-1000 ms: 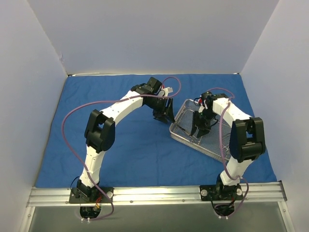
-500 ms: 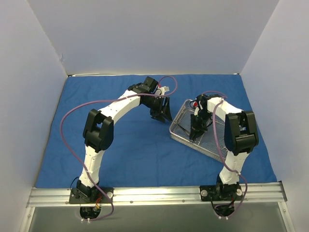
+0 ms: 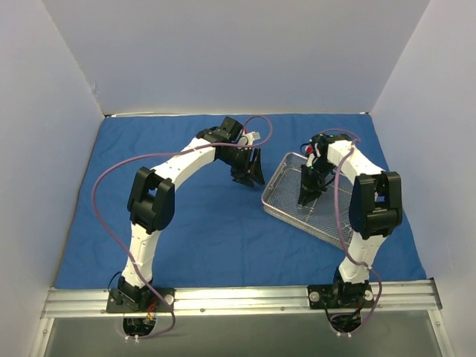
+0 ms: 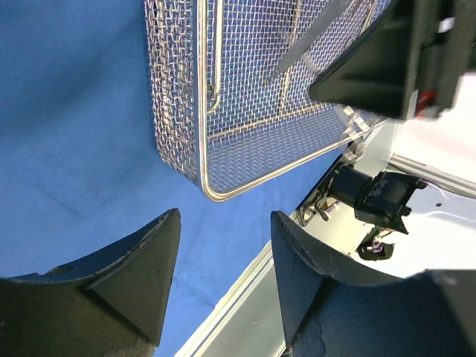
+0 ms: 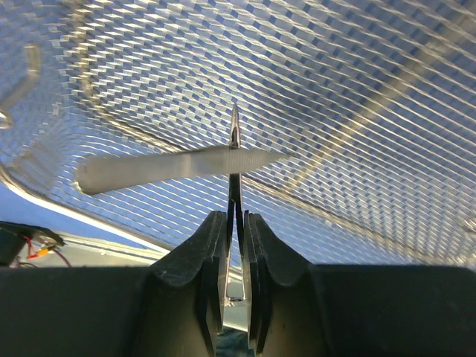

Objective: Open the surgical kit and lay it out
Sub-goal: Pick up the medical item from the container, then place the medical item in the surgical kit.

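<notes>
You cannot see the handles of the thin instrument [image 5: 235,152] clamped in your right tool [image 5: 234,223], pointing at the silver mesh tray [image 3: 286,213]; your left tool [image 4: 223,245] gapes empty.

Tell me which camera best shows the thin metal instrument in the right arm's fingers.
The right wrist view: the thin metal instrument stands close-up, clamped in the right gripper over the silver wire-mesh tray. In the top external view it is too small to see; the left wrist view shows a thin shaft, possibly it.

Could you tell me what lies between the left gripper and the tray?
Only bare blue cloth separates left gripper from tray, shown in the left wrist view.
</notes>
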Tool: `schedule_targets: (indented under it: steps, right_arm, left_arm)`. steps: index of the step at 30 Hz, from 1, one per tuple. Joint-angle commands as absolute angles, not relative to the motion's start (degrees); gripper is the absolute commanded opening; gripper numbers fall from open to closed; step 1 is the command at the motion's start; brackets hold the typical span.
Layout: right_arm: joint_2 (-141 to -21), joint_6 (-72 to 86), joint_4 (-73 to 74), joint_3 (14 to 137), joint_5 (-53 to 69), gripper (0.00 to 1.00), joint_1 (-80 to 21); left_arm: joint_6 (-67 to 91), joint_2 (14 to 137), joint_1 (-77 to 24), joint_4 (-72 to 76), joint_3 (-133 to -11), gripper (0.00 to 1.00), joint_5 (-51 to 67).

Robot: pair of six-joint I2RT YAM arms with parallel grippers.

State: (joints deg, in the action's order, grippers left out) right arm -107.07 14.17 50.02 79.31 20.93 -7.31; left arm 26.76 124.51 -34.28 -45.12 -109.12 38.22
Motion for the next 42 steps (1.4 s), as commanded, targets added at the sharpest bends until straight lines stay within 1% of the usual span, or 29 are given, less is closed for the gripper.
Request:
schedule_targets:
  steps: [1,6,11,13,14,16,20,32,37,39,42]
  right_arm:
    - [-102.6,12.7,57.3,80.9,18.6,0.00,-2.6]
    - [-100.4,13.2,56.4,81.0,18.1,0.00,-0.4]
    - [-100.8,14.4,55.0,79.9,25.0,0.00,-0.3]
    - [-101.2,14.4,55.5,81.3,23.0,0.00,-0.4]
    - [-101.2,14.2,56.1,82.8,19.7,0.00,-0.3]
    - [-101.8,13.9,57.5,88.2,16.4,0.00,2.1]
    - [-103.2,13.5,59.2,92.1,15.0,0.00,3.5]
    - [-100.6,13.5,57.6,84.3,19.8,0.00,2.6]
    - [-96.2,15.1,56.2,73.9,23.9,0.00,-1.6]
    - [-94.2,15.7,55.0,73.0,23.4,0.00,-2.1]
    - [-94.1,17.0,54.9,75.5,23.9,0.00,-2.0]
  left_arm:
    - [26.7,121.9,-33.8,-43.2,-111.2,0.60,39.9]
    - [27.0,121.1,-33.5,-42.3,-110.0,0.60,39.9]
    - [27.0,120.8,-33.2,-42.2,-109.8,0.60,40.0]
    - [27.0,120.7,-33.1,-42.4,-109.9,0.60,39.9]
    - [27.0,120.5,-33.0,-42.3,-109.8,0.60,39.9]
    - [27.0,120.2,-32.9,-42.3,-109.5,0.60,39.6]
    - [27.2,120.1,-32.6,-41.7,-109.0,0.61,39.9]
    - [27.5,120.2,-32.6,-41.6,-109.1,0.60,40.3]
    - [27.2,120.1,-32.5,-41.7,-109.2,0.60,40.4]
    - [27.2,120.1,-32.6,-41.7,-109.3,0.61,40.3]
    - [27.7,120.3,-32.6,-41.2,-109.3,0.61,40.4]
